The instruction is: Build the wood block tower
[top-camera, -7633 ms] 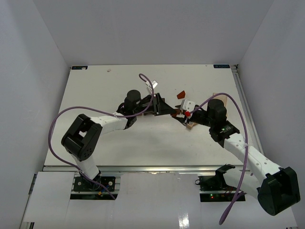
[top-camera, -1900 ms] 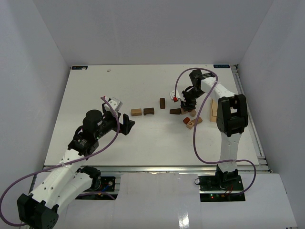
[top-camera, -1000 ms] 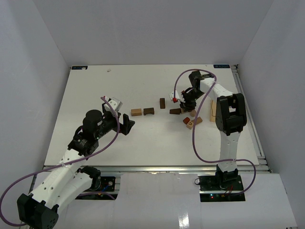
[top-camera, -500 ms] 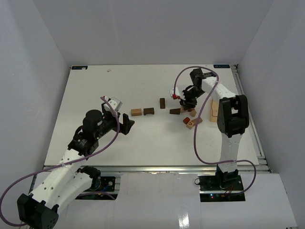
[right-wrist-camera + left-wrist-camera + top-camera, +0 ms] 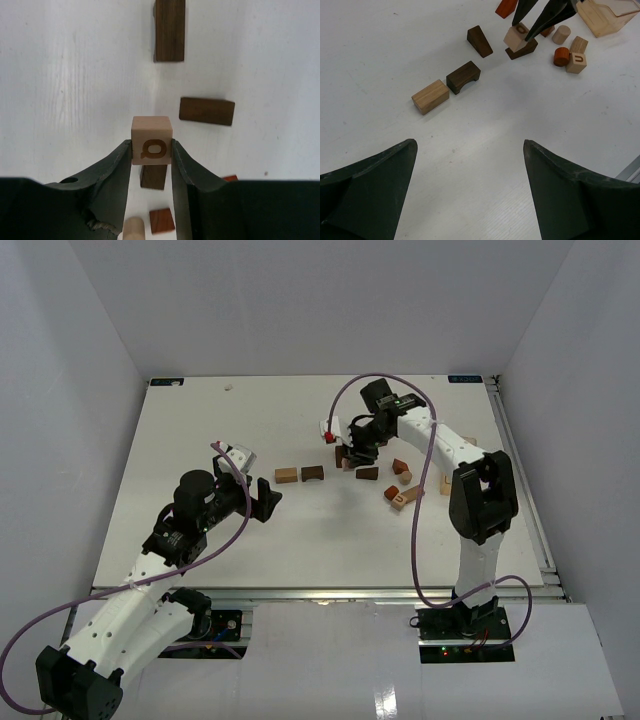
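Note:
My right gripper (image 5: 152, 145) is shut on a tan cube (image 5: 152, 140) marked with a letter, held just over a dark brown block (image 5: 153, 176). In the top view the right gripper (image 5: 352, 452) hangs over the left side of the block cluster. Other dark blocks (image 5: 206, 111) lie further out. A tan block (image 5: 287, 476) and a dark arch (image 5: 313, 473) lie side by side to the left. My left gripper (image 5: 268, 502) stands open and holds nothing, well short of the tan block (image 5: 430, 96) and the arch (image 5: 463, 77).
A tan cylinder (image 5: 561, 34), a red cylinder (image 5: 561, 56) and a lettered tan cube (image 5: 577, 59) lie right of the held cube. A pale wooden slab (image 5: 602, 15) sits at the far right. A dark wedge (image 5: 479, 41) stands behind the arch.
My right gripper has carried the tan cube leftward from the right part of the cluster to above the dark block. The left arm has drawn back to the left.

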`<state>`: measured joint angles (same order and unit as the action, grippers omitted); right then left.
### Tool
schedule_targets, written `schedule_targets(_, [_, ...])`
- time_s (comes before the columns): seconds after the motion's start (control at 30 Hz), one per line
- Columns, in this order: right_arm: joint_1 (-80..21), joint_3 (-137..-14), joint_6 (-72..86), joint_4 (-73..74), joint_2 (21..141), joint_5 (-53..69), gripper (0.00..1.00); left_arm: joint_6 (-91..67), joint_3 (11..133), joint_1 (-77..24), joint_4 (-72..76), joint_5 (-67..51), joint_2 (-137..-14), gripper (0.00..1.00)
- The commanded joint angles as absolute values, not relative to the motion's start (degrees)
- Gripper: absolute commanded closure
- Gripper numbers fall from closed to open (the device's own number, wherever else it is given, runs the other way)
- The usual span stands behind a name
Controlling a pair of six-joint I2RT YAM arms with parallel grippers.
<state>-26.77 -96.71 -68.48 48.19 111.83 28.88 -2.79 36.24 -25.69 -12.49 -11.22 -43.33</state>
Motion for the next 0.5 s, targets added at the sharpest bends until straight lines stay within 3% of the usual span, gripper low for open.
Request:
schedule_targets(0.0, [-28.9, -99.4, -59.8, 43.0, 116.1, 28.9, 0.83, -2.4, 37.1, -25.7, -13.0, -10.5, -42.6, 0.02])
schedule_targets(0.47, [-31.4, -105.6, -59.4, 41.7, 125.5, 26.1, 0.83, -2.1, 37.1, -25.6, -13.0, -10.5, -42.7, 0.02])
